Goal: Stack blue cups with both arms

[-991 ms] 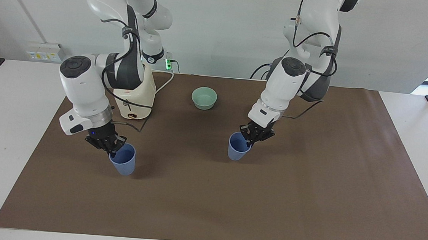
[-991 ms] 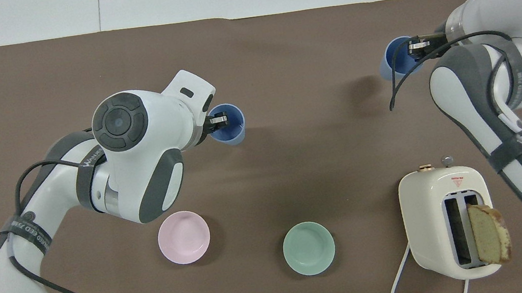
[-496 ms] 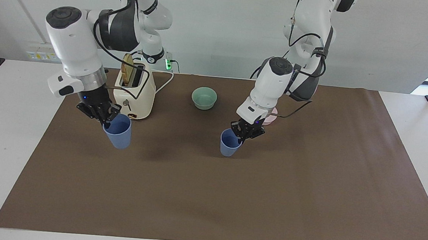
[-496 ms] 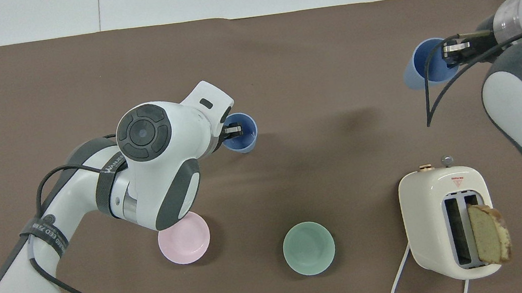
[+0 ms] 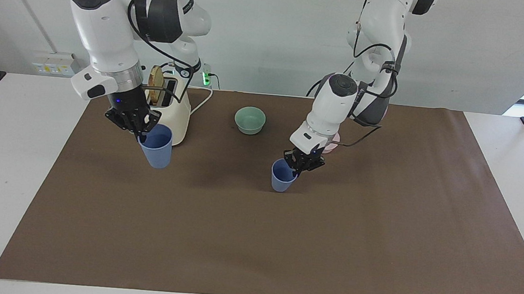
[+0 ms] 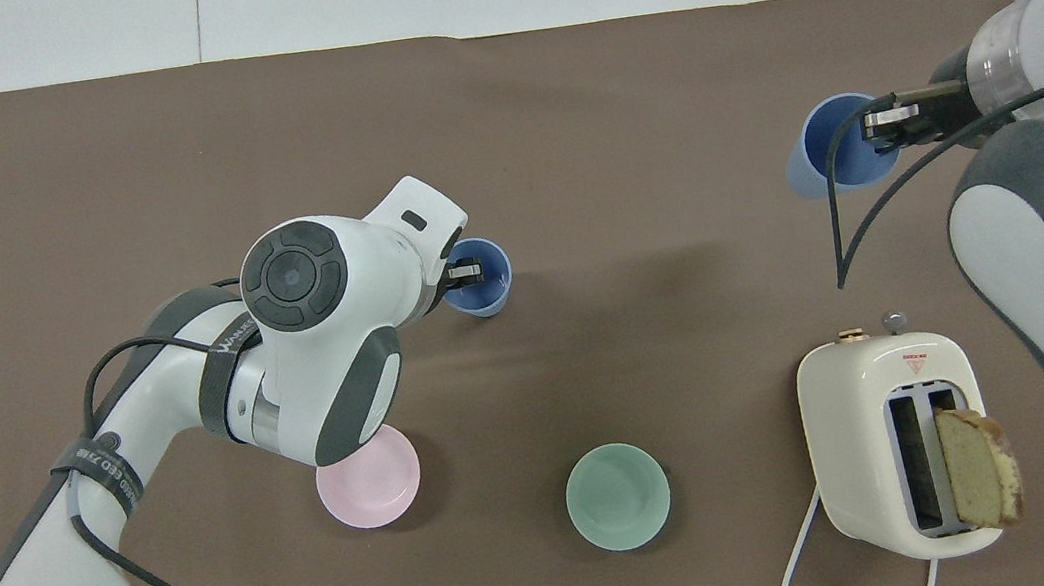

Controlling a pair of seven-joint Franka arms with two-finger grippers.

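The right gripper (image 5: 140, 131) pinches the rim of one blue cup (image 5: 156, 147), lifted in front of the toaster (image 5: 178, 112). The left gripper (image 5: 301, 165) pinches the other cup (image 5: 282, 176), which is farther from the toaster and low over the surface (image 5: 245, 239). Probably this cup is kept low so the lifted one can drop inside.

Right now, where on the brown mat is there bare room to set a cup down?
Bare: the brown mat farther from the robots than both blue cups. Crowded: the row of toaster, green bowl and pink bowl.
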